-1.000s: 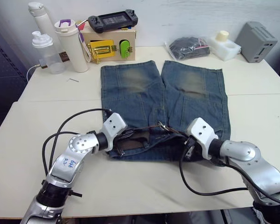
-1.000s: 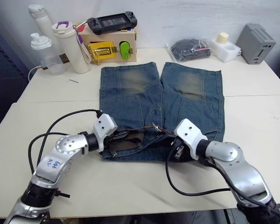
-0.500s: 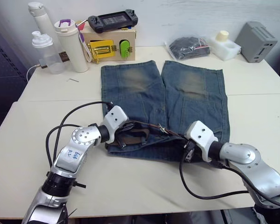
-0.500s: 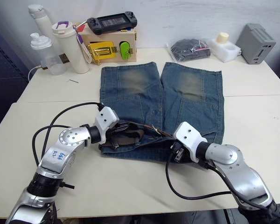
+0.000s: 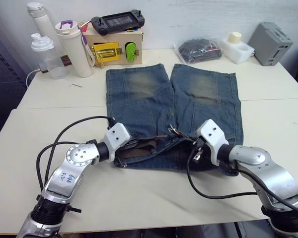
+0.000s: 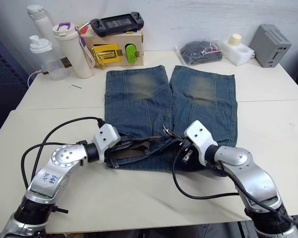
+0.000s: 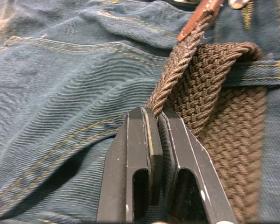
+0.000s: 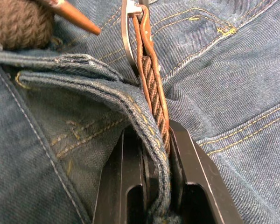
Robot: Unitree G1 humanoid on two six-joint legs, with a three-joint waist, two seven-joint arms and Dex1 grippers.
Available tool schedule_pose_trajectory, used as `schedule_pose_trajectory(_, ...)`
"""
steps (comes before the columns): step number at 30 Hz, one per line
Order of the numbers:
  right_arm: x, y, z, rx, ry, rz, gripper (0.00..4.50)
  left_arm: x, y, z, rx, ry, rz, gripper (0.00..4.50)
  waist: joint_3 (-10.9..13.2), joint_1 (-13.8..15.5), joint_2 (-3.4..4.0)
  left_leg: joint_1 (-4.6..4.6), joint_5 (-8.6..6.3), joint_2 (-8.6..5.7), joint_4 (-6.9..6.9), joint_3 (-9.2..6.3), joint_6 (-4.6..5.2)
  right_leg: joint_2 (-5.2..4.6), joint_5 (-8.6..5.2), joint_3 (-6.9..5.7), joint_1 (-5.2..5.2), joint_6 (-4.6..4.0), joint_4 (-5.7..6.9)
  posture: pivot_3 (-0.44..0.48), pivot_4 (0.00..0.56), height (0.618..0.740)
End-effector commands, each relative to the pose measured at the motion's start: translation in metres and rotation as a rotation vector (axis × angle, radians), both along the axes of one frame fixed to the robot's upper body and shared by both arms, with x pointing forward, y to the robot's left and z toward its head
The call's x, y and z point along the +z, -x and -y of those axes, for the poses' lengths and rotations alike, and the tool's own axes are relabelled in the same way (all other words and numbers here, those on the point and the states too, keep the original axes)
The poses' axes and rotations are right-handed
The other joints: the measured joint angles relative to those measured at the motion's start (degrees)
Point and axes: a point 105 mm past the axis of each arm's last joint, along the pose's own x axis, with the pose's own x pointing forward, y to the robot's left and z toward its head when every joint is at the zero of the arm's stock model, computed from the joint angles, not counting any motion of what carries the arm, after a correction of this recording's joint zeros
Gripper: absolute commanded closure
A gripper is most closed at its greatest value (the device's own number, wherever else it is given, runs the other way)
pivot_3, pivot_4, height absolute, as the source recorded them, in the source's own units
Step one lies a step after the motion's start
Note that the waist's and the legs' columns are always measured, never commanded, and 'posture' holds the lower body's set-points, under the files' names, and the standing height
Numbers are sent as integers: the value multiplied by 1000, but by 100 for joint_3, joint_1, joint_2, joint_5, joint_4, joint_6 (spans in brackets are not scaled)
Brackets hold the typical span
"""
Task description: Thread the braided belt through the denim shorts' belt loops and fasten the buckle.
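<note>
1. Faded blue shorts (image 5: 174,114) lie flat mid-tabletop, waistband toward the near edge.
2. Brown woven belt (image 7: 210,88) sits bunched along the waistband.
3. Left gripper (image 7: 155,122) pinches the belt.
4. Right gripper (image 8: 155,140) clamps belt end plus denim, silver buckle (image 8: 127,28) just ahead.

Both arms reach forward with bent elbows and the hands point toward each other. The left hand (image 7: 155,122) is closed. The right hand (image 8: 155,133) is closed too.

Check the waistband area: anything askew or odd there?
Yes. The right end effector pinches a fold of the shorts together with the belt near the buckle. The left end effector grips belt alone.
</note>
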Motion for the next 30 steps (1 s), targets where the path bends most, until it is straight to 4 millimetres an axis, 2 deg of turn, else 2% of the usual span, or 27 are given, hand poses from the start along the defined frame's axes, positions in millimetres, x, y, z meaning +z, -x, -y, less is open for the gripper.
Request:
schedule_pose_trajectory(1, 20, 7, -18, 57, -40, 62, 4443, -2, 3, 13, -31, -2, 0, 4500, 0, -2, 0, 0, 0, 0, -1, 0, 0, 0, 0, 0, 0, 0, 0, 0, 150, 646)
schedule_pose_trajectory(6, 26, 9, -27, 68, -84, 53, 4443, -2, 1, 23, -42, 10, 0, 4500, 0, -17, 0, 0, 0, 0, -2, 0, 0, 0, 0, 0, -1, 0, 1, 0, 150, 646)
schedule_pose_trajectory(15, 21, 14, -34, 54, -95, -13, 4443, -1, -2, 36, -48, 39, -4, 4500, 0, -25, 0, 3, 0, -1, -4, 0, 0, 0, 0, -1, 2, 0, 0, 0, 150, 646)
schedule_pose_trajectory(23, 1, 23, -29, 8, -152, -223, 4443, 1, -7, 29, 13, 68, -12, 4500, 0, -28, 0, 7, 0, -1, -5, -1, 1, 0, 1, -1, 4, 0, 0, 0, 150, 646)
schedule_pose_trajectory(30, 1, 30, -29, 29, -170, -268, 4443, 2, -12, 22, 58, 76, -9, 4500, 0, -72, 0, 12, 1, -1, -18, -1, 0, -2, 1, 0, 5, 0, 0, 0, 150, 646)
